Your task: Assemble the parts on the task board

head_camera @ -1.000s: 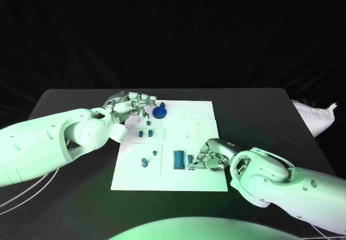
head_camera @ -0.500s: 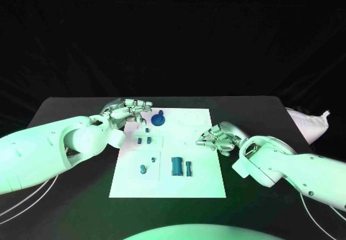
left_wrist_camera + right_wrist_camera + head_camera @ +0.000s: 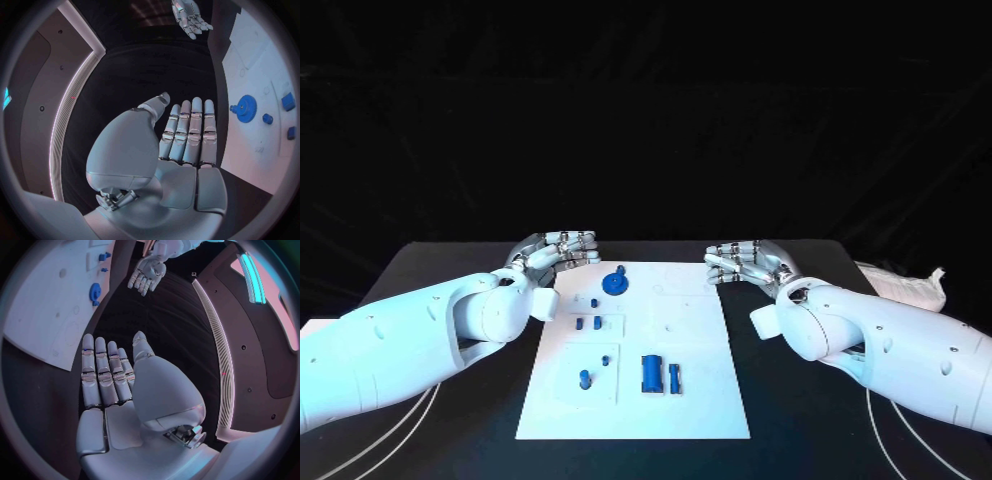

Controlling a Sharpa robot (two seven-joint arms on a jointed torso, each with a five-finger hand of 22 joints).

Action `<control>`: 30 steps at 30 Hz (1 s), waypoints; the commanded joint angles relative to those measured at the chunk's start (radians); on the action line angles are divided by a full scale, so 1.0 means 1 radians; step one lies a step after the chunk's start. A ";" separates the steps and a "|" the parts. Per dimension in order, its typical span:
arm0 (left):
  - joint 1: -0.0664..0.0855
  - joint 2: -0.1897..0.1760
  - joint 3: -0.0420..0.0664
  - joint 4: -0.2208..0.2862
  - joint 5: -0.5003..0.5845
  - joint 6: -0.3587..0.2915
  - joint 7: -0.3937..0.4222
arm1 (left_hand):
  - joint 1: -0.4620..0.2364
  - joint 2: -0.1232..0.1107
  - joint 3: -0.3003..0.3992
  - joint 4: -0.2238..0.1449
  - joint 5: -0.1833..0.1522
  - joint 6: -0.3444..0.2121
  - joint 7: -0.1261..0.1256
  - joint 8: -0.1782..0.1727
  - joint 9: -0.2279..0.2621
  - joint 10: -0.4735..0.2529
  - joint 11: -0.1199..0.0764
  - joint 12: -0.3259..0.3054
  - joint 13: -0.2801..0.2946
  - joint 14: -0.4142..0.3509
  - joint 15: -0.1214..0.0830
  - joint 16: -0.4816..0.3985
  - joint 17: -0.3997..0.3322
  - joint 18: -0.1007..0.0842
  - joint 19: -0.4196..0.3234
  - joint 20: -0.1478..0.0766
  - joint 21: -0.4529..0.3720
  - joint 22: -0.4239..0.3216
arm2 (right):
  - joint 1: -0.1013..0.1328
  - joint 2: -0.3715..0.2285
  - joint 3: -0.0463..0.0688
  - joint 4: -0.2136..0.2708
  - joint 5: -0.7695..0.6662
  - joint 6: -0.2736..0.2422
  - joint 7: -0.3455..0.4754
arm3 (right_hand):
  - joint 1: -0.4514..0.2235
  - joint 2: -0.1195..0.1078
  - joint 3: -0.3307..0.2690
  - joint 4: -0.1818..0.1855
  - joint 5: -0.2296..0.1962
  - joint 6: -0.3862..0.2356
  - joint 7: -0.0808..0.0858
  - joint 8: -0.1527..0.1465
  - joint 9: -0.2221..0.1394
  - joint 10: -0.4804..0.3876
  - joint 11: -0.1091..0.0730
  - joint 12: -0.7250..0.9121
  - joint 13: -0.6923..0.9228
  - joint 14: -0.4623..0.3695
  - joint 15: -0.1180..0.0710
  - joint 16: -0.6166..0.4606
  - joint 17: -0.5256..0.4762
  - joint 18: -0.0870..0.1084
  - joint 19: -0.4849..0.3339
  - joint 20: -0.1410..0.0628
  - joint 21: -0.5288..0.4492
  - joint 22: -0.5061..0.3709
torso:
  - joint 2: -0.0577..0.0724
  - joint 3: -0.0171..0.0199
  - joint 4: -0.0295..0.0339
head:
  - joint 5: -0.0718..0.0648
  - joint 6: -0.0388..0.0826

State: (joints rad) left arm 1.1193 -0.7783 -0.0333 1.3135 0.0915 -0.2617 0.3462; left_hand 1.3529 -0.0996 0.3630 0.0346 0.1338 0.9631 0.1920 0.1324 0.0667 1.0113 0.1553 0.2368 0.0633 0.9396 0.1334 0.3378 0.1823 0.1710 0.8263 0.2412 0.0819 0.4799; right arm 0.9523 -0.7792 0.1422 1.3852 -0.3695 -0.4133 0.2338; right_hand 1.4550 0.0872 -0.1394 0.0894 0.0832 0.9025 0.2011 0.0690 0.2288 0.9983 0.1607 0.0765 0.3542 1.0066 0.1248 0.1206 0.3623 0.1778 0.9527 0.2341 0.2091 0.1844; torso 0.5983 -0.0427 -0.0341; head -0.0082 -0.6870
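While both arms reach in from the lower corners of the head view, the left hand (image 3: pixel 557 250) and the right hand (image 3: pixel 744 262) hover flat and released at mid-frame, fingers straight and close together, each holding nothing; the left wrist view shows its hand (image 3: pixel 178 145) as an open palm with the fingers laid side by side, and the right wrist view shows the same of its hand (image 3: pixel 115 385). Between them, running down the centre of the black counter (image 3: pixel 430 265), lies the white task board (image 3: pixel 697 400), its top edge about level with the fingertips and its bottom edge near the lower middle of the frame. No writing or label can be read on the board or the parts. A round blue gear-like part (image 3: pixel 615 284) sits near the board's upper left, two small blue parts (image 3: pixel 590 323) lie just below it, a small blue peg (image 3: pixel 584 379) stands lower left, and a larger blue block (image 3: pixel 652 373) with a slim blue piece (image 3: pixel 676 377) just beside it lies at lower centre. Bare counter shows on either side of the board's upper corners and beyond its top edge. A pale crumpled bag (image 3: pixel 906 285) rests at the counter's right edge.
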 commanded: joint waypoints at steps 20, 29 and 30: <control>-0.046 0.005 0.021 0.149 -0.051 -0.323 0.117 | -0.849 0.100 -0.228 -0.035 -0.134 -0.605 -0.121 -0.132 -0.067 -0.634 -0.155 -0.237 -0.063 -0.588 -0.133 -0.251 -0.182 -0.086 -0.530 -0.144 -0.082 -0.330 | 0.074 0.005 -0.106 0.128 0.290 -0.263 0.224 | -0.928 -0.087 0.139 -0.089 -0.083 -0.566 -0.126 -0.069 -0.229 -0.621 -0.161 -0.077 -0.276 -0.620 -0.125 -0.121 -0.282 -0.092 -0.579 -0.144 -0.209 -0.184 | -0.054 0.0427 0.0341 | 0.008 0.087; -0.067 -0.001 0.032 0.247 -0.088 -0.491 0.169 | -1.007 0.100 -0.270 -0.035 -0.134 -0.717 -0.192 -0.132 -0.067 -0.752 -0.155 -0.237 -0.063 -0.698 -0.133 -0.338 -0.182 -0.171 -0.623 -0.241 -0.082 -0.377 | 0.098 -0.001 -0.142 0.185 0.370 -0.357 0.286 | -1.092 -0.087 0.139 -0.089 -0.083 -0.670 -0.201 -0.069 -0.229 -0.739 -0.161 -0.077 -0.354 -0.741 -0.125 -0.121 -0.362 -0.178 -0.695 -0.234 -0.209 -0.184 | -0.054 0.0427 0.0341 | 0.008 0.087; -0.068 -0.001 0.033 0.253 -0.090 -0.502 0.172 | -1.020 0.100 -0.274 -0.035 -0.134 -0.727 -0.192 -0.132 -0.067 -0.762 -0.155 -0.237 -0.063 -0.708 -0.133 -0.338 -0.182 -0.171 -0.631 -0.241 -0.082 -0.381 | 0.098 -0.001 -0.142 0.185 0.370 -0.357 0.286 | -1.107 -0.087 0.139 -0.089 -0.083 -0.680 -0.201 -0.069 -0.229 -0.749 -0.161 -0.077 -0.354 -0.752 -0.125 -0.121 -0.362 -0.178 -0.704 -0.234 -0.209 -0.184 | -0.054 0.0427 0.0341 | 0.008 0.087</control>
State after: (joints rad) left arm 1.0519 -0.7795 -0.0018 1.5577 0.0381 -0.6667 0.4629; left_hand 0.4497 -0.0012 0.1200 0.0009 0.0106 0.3198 0.0196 0.0067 0.0016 0.3365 0.0104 0.0155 0.0017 0.3141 0.0060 0.0444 0.0045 0.0540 0.2644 0.0682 0.0075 0.1339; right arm 1.0493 -0.7798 -0.0002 1.5679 -0.0474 -0.7137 0.4649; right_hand 0.4723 0.0025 -0.0117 0.0001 0.0052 0.3016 0.0255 0.0071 0.0133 0.3371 0.0110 0.0065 0.0295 0.3460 0.0047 0.0045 0.0320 0.0563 0.3358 0.0536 0.0076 0.0026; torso 0.5449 -0.0009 -0.0005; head -0.0001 -0.6003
